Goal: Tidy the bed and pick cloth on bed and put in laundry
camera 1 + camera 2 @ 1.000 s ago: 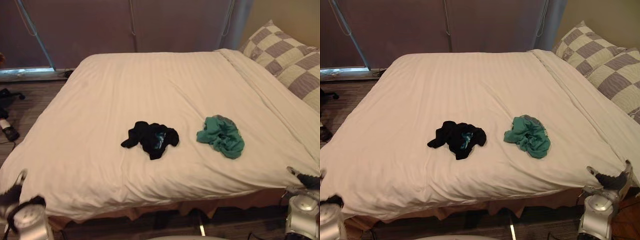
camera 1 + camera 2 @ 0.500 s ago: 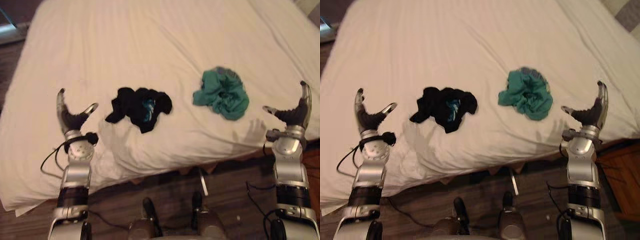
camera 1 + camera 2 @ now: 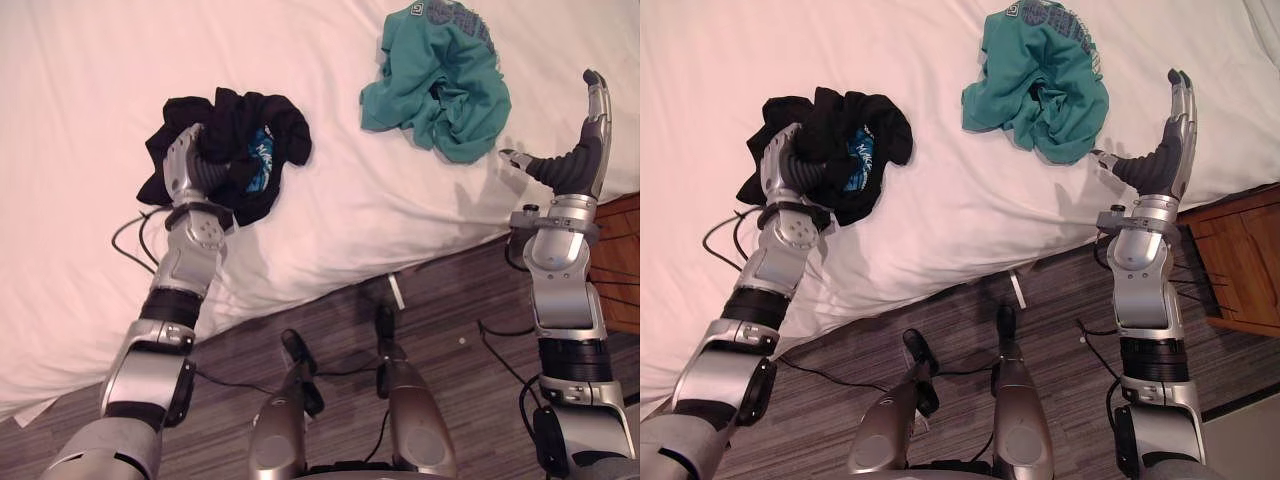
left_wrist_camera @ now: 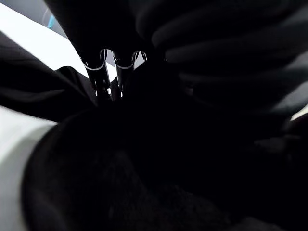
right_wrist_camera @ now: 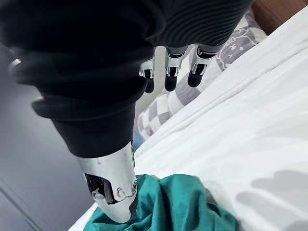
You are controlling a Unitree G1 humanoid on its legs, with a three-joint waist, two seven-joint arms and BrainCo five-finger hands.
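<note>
Two hands at the bed (image 3: 80, 200). Left hand (image 3: 190, 165): sunk into black cloth (image 3: 255, 130), dark ribbed cover facing up, grip state unreadable, buried in the fabric in both eye views and lost among dark folds in left wrist view. Black cloth: bunched heap lying on the bed, close to its near edge, toward the bed's left side, bluish print showing in the folds. Right hand (image 3: 568, 165): wide open, held straight and upright, thumb (image 5: 113, 192) spread apart, holding nothing, raised over the bed's near edge toward its right side. Teal cloth (image 3: 440, 80): crumpled on the bed just beside right hand, farther in from the near edge than that hand, seen just past the thumb in right wrist view. Well apart from black cloth, white sheet between. Farther out: checkered pillow (image 5: 159, 113) at the bed's far end, in right wrist view. Off the bed: grey wood-grain floor (image 3: 450, 310) below the near edge, wooden cabinet (image 3: 1240, 260) by the bed's right near corner.
</note>
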